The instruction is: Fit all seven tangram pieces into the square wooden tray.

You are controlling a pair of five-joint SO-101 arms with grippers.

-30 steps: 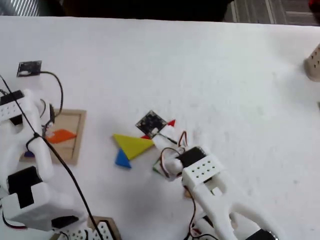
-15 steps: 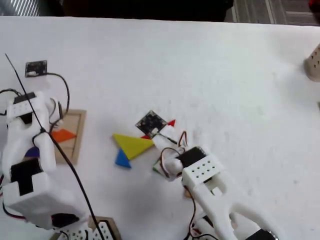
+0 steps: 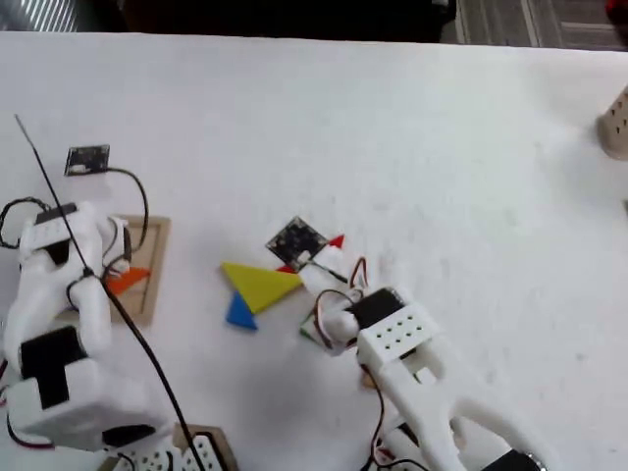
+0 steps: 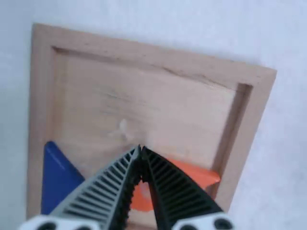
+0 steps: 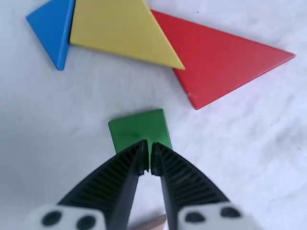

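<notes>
No readable text — no labels, numbers, signs on anything.

We see a white worktop (image 3: 412,128) running to a dark strip (image 3: 275,15) at its far edge, grey ribbed floor (image 3: 530,20) beyond, and a beige perforated block (image 3: 615,123) at one side.

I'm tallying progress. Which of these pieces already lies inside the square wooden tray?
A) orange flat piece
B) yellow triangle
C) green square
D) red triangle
A: the left wrist view shows the orange flat piece lying on the floor of the square wooden tray.
</notes>
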